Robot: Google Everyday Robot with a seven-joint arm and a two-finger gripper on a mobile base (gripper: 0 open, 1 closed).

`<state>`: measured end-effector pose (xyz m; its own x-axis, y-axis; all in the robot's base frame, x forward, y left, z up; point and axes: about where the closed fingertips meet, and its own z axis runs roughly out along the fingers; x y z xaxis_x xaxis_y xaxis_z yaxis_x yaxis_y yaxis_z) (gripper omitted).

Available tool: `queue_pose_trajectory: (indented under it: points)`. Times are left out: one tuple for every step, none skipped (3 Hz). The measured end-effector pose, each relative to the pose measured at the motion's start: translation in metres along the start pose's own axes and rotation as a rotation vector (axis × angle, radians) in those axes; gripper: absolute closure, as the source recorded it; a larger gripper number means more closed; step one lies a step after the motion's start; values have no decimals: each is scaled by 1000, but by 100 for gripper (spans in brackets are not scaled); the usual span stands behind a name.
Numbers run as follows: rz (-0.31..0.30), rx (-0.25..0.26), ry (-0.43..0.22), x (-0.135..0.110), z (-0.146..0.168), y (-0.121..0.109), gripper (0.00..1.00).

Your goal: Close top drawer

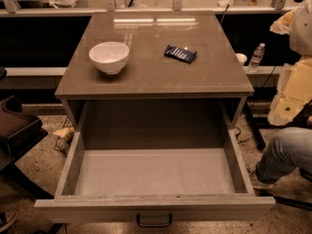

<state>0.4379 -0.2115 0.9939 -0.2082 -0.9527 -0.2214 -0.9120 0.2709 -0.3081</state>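
The top drawer [156, 206] stands pulled far out of the grey-tan cabinet [151, 77], towards the camera. Its pale grey floor [156, 172] is bare and nothing lies inside. The flat front panel runs along the bottom of the view, with a small dark loop handle [154, 222] at its middle. The gripper is in view, open. It shows cream and white at the right edge, beside the cabinet and apart from the drawer.
A white bowl [109, 56] and a dark blue snack packet [180, 53] lie on the cabinet top. A person's jeans-clad leg [282, 152] is close to the drawer's right side. A dark chair [14, 126] stands at left. A water bottle [257, 56] stands behind at right.
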Motion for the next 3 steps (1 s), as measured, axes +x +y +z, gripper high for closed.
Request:
queue_pose_trajectory:
  points:
    - [0,0,0,0,0,0,0]
    - [18,-2,-26,12,7,12,0]
    - [57,5,-71,34,21,40,16]
